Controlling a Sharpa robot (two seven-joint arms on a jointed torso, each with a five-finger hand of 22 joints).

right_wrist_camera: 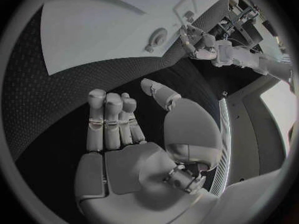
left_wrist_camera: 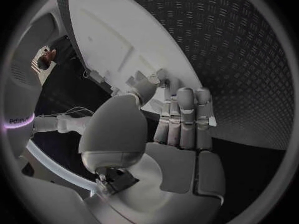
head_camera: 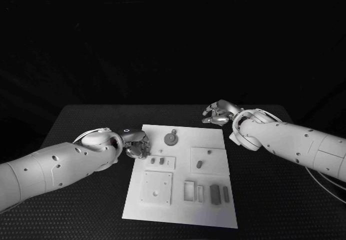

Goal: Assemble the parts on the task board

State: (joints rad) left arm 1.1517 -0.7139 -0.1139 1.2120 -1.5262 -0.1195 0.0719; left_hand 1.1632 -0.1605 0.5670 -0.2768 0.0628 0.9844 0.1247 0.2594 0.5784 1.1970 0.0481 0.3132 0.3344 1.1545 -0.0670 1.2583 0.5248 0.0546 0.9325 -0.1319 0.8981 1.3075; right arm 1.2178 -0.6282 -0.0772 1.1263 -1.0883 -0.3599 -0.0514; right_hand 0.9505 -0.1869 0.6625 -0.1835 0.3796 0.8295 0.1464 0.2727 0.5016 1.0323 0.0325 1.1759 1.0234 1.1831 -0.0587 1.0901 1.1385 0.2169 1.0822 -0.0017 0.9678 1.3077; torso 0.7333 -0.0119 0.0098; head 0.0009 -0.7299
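My left hand [head_camera: 133, 146] hovers at the left edge of the white board [head_camera: 180, 212], fingers curled in and, as far as I can tell, clenched on nothing. The board lies mid-counter [head_camera: 79, 117], its small grey parts [head_camera: 220, 194] spread across it: a round piece [head_camera: 171, 138] at the far end, slim bars near the front right. My right hand [head_camera: 218, 114] sits off the board's far right corner, fingers curled, empty. I judge the parts light, stiff and smooth, best pinched across their narrow sides. Their seating in the recesses is too small to make out.
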